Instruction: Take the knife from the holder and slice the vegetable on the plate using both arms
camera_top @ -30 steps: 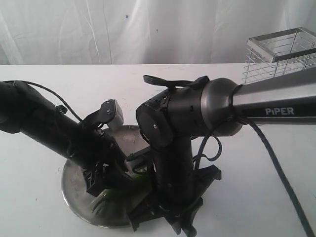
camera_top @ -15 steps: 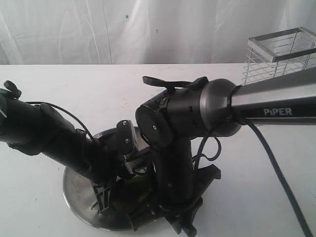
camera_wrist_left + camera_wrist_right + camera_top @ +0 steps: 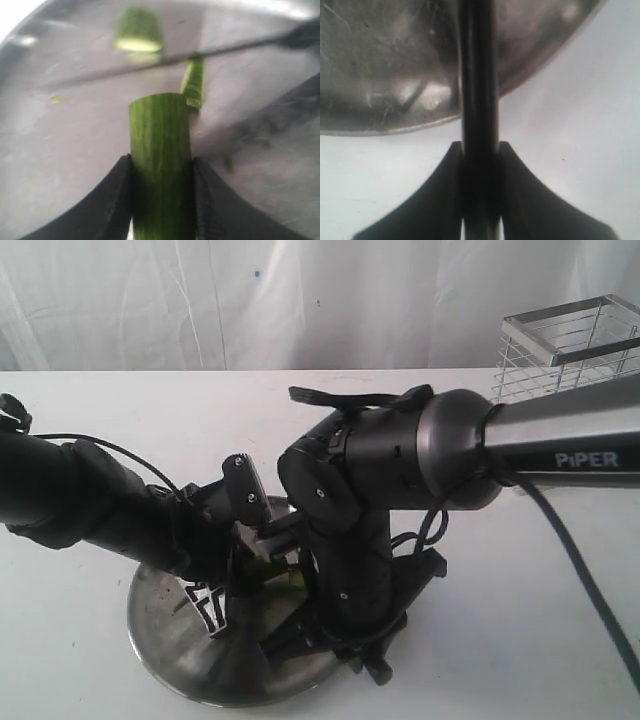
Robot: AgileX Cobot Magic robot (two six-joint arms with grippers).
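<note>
Over the plate [image 3: 160,640], the left hand [image 3: 161,170] is clenching the vegetable [image 3: 161,150], having swung in since a second ago; the right hand [image 3: 480,165] is gripping the knife [image 3: 479,75]; a cut piece [image 3: 137,30] is lying just beyond the blade, so slicing is underway.

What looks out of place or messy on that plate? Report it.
Nothing looks wrong. The cut-off piece and small green scraps on the plate come from slicing. The left gripper holds the vegetable; the right gripper holds the knife.
</note>
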